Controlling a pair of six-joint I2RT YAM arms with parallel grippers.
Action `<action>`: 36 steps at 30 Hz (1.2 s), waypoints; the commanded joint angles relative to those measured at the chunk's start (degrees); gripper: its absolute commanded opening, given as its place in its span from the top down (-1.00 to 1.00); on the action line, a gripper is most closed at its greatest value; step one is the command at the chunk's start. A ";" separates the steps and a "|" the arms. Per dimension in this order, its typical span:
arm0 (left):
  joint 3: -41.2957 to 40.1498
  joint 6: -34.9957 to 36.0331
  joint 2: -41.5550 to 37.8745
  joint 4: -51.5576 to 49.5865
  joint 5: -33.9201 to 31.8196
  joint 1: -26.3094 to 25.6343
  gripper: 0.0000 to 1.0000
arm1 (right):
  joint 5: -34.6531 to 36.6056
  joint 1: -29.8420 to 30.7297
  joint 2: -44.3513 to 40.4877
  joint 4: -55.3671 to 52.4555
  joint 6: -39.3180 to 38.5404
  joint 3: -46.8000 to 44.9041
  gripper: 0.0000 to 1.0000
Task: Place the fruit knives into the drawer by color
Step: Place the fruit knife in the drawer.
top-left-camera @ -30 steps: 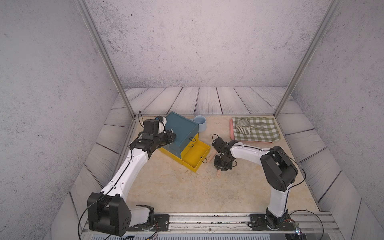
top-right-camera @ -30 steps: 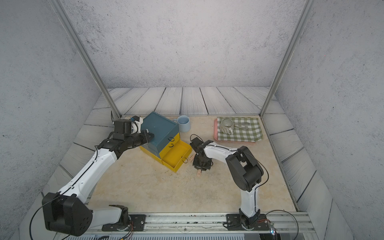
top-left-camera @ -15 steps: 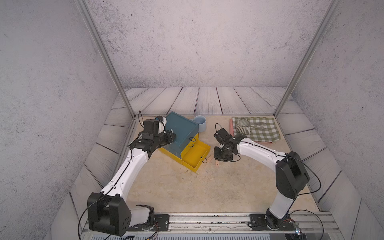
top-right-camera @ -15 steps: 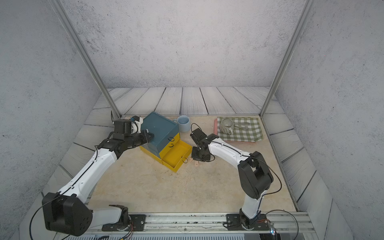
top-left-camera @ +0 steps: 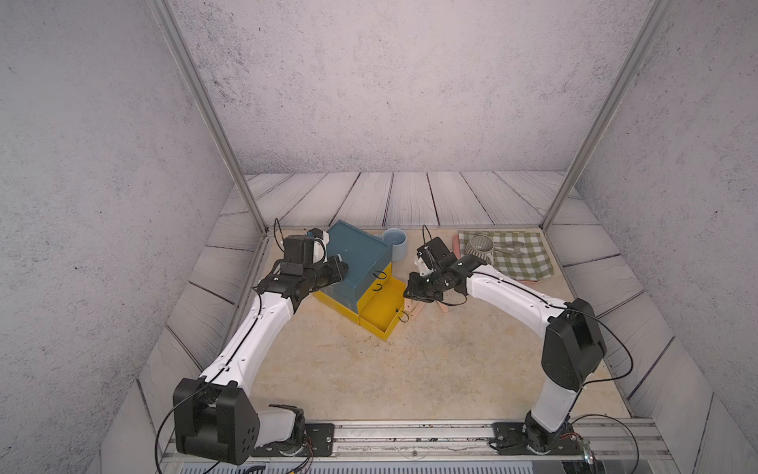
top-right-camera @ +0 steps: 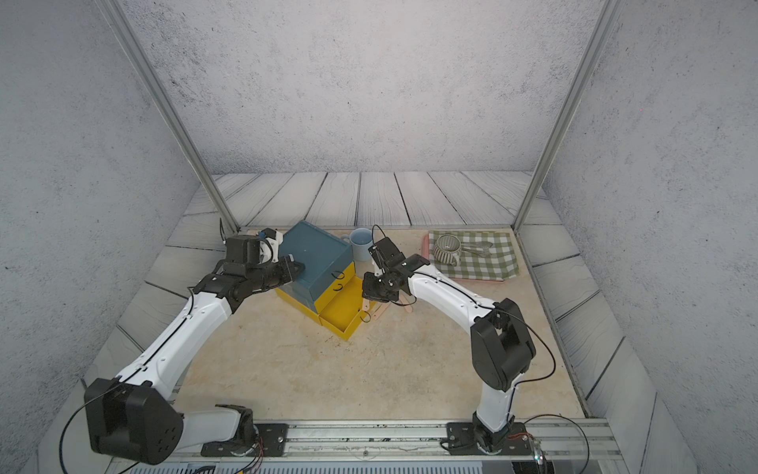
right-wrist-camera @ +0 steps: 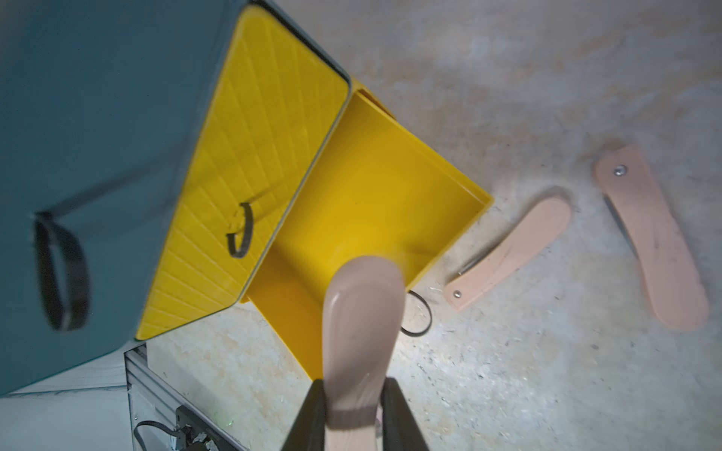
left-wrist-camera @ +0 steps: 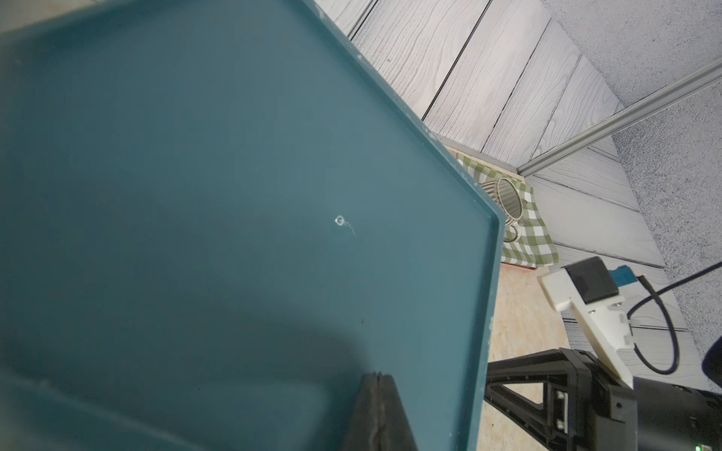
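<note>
**Right arm shifted to the open drawer**

Moved since a second ago: your right gripper (right-wrist-camera: pixel 353 385), off the beige tabletop (top-left-camera: pixel 430 361). It clamps one peach-pink flat fruit knife (right-wrist-camera: pixel 363 312) above the pulled-out yellow bottom drawer (right-wrist-camera: pixel 383 187) of the teal-topped three-drawer chest (top-left-camera: pixel 357 254). A second pink knife (right-wrist-camera: pixel 508 250) and a third pink knife (right-wrist-camera: pixel 652 246) lie beside that drawer. Your left gripper (left-wrist-camera: pixel 377 384), fingers together, is at the chest's top.
</note>
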 commanded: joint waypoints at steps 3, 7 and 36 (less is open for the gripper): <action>-1.28 0.50 1.95 -6.81 -0.98 0.43 1.00 | -2.55 0.91 5.14 1.80 0.91 3.91 0.58; -1.41 0.42 1.97 -6.69 -0.71 0.45 1.00 | -3.08 1.21 8.30 3.13 2.03 4.96 0.58; -1.67 0.32 2.08 -6.45 -0.57 0.40 1.00 | -3.78 1.17 16.60 4.07 4.08 8.14 0.54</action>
